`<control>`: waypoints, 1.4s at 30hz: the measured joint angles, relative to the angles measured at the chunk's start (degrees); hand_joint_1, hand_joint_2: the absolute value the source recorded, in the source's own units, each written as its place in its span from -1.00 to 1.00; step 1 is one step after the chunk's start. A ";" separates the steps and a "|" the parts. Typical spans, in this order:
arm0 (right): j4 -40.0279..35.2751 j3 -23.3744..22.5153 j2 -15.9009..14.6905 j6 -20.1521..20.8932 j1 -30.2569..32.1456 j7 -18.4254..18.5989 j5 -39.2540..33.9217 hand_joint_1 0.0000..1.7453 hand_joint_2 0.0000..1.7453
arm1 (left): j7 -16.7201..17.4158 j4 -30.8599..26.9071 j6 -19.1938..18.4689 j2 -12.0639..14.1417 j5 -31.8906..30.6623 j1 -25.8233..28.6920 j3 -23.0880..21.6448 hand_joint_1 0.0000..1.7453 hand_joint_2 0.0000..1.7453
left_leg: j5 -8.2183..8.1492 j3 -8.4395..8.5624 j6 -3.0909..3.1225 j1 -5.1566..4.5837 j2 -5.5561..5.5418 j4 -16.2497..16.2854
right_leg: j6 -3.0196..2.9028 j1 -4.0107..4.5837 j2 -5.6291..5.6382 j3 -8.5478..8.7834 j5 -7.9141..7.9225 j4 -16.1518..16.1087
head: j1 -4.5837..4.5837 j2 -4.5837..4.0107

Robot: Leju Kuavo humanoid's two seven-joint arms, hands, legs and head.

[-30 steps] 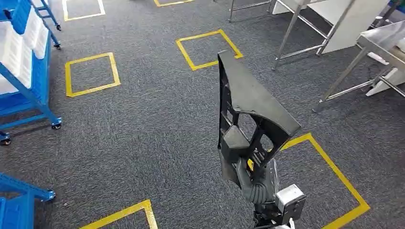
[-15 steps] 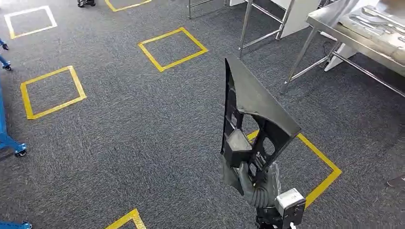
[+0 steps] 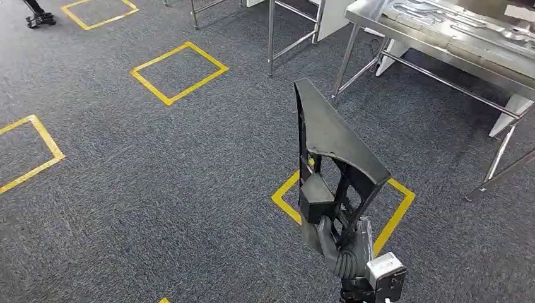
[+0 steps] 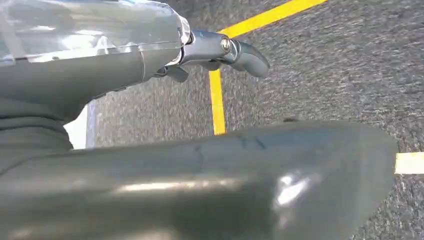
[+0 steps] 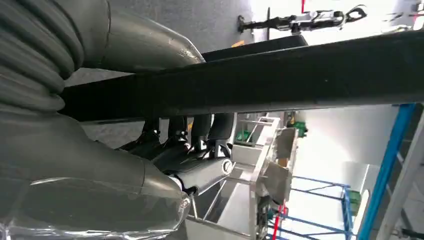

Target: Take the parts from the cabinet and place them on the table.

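Note:
My right hand [image 3: 341, 250] grips the lower end of a black, triangular plastic part [image 3: 333, 142] with cut-outs and holds it upright, low in the middle of the head view. In the right wrist view my dark fingers [image 5: 190, 131] wrap round a black bar of the part [image 5: 300, 75]. The steel table [image 3: 441, 49] stands at the upper right, with several grey metal pieces lying on it. In the left wrist view my left hand [image 4: 150, 100] hangs above the carpet with thumb and fingers apart and nothing between them.
Grey carpet bears yellow tape squares, one [image 3: 180, 71] at the upper left and one [image 3: 395, 213] under the held part. A second steel frame [image 3: 271, 38] stands left of the table. The table's legs [image 3: 344, 62] and cross bars reach the floor at the right.
The camera has turned right: the blue racks have slid out on the left and the steel table has come in closer. The part stays in my right hand.

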 joint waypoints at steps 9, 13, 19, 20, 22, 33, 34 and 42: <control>0.57 0.35 -0.07 0.83 -2.06 0.96 0.40 1.00 1.00 | 2.06 0.00 4.97 -0.35 -1.23 0.00 0.74 -1.00 -1.00 | -0.69 0.82 0.21 -0.76 6.97 -0.23 | -0.36 0.55 -10.41 -0.10 0.70 1.72 | 0.15 0.00; 1.42 1.66 0.20 1.11 -4.26 1.31 0.66 1.00 1.00 | 2.54 0.00 5.95 -0.83 -1.97 -0.16 0.74 -1.00 -1.00 | -1.15 1.30 -0.71 -1.18 9.45 -0.44 | -1.30 1.72 -11.33 0.38 -0.09 -0.56 | 0.11 0.00; 2.21 1.81 0.22 1.64 -5.70 2.08 -0.02 1.00 1.00 | 3.76 0.00 7.02 -1.12 -3.15 -0.01 0.74 -1.00 -1.00 | -9.09 -5.25 -1.70 -0.86 2.61 14.53 | -2.69 0.74 -6.78 1.12 0.66 -1.77 | 0.07 0.00; 2.27 1.77 0.18 1.75 -5.68 2.42 -0.43 1.00 1.00 | 3.65 0.00 6.80 -1.14 -3.08 0.17 0.74 -1.00 -1.00 | -9.55 -7.11 -1.73 -0.86 2.60 17.74 | -2.70 0.80 -5.84 1.13 0.66 -1.70 | 0.07 0.00; 2.32 1.75 -0.07 1.94 -5.68 2.73 -0.79 1.00 1.00 | 3.23 0.00 6.45 -1.16 -2.95 0.36 0.74 -1.00 -1.00 | -5.79 -6.58 -1.57 -0.86 2.53 14.78 | -2.64 0.81 -3.92 1.22 0.61 -1.51 | 0.07 0.00; 2.34 0.92 -2.01 1.92 -6.05 2.82 -2.18 1.00 1.00 | 0.09 -0.09 2.61 -1.49 -1.90 0.76 0.79 -1.00 -1.00 | 0.69 -0.58 0.81 -0.40 1.64 -0.46 | 0.73 0.51 -6.09 -4.70 -4.63 8.43 | 0.26 0.00; 2.47 0.50 -2.67 1.81 -6.01 2.80 -2.84 1.00 1.00 | -0.37 -0.09 1.81 -1.36 -1.82 0.93 0.83 -1.00 -1.00 | 0.62 -0.59 0.89 -0.49 2.55 -0.44 | 0.97 0.31 -6.79 -6.83 -6.34 12.78 | 0.26 0.00; 2.45 -4.18 -5.86 0.46 -4.47 2.45 -4.48 1.00 1.00 | -3.22 -0.09 -4.25 -0.90 -2.50 1.14 0.83 -1.00 -1.00 | -0.60 0.77 -0.08 -0.98 7.83 -0.64 | -0.55 1.14 -12.27 0.68 0.63 -1.46 | 0.26 0.00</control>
